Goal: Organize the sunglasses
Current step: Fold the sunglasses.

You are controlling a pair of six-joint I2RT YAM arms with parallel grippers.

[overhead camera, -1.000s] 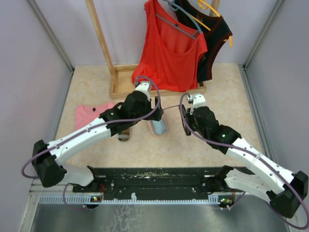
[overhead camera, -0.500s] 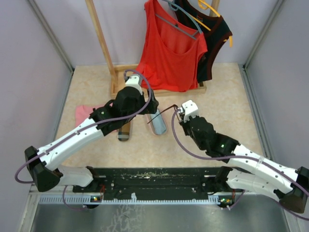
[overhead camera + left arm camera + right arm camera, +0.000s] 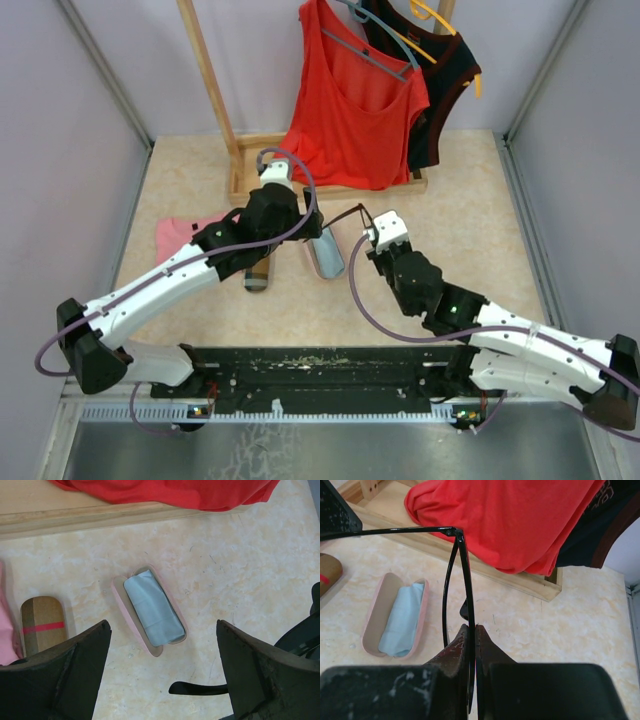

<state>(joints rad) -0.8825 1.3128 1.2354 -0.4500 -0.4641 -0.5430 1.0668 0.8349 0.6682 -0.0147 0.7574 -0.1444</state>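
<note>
My right gripper (image 3: 471,630) is shut on the thin rim of a pair of dark sunglasses (image 3: 461,575), held above the table. One of its thin arms sticks out to the left. From above, the sunglasses (image 3: 340,220) show as a thin dark line between my right gripper (image 3: 378,232) and my left gripper (image 3: 295,215). The left gripper (image 3: 161,625) is open and empty, hovering over an open pink case (image 3: 131,625). The black tip of the sunglasses' arm (image 3: 200,688) reaches in beside its right finger (image 3: 265,675).
The pink case (image 3: 338,262) lies open with a blue cloth (image 3: 152,610) inside. A brown plaid case (image 3: 257,272) lies left of it, near a pink garment (image 3: 185,232). Behind stands a wooden rack base (image 3: 245,180) with a red top (image 3: 355,100) and a dark top (image 3: 440,80).
My right gripper has lifted the sunglasses a little higher, and their arm now slants toward the pink case. My left gripper has barely moved, and is still beside the sunglasses.
</note>
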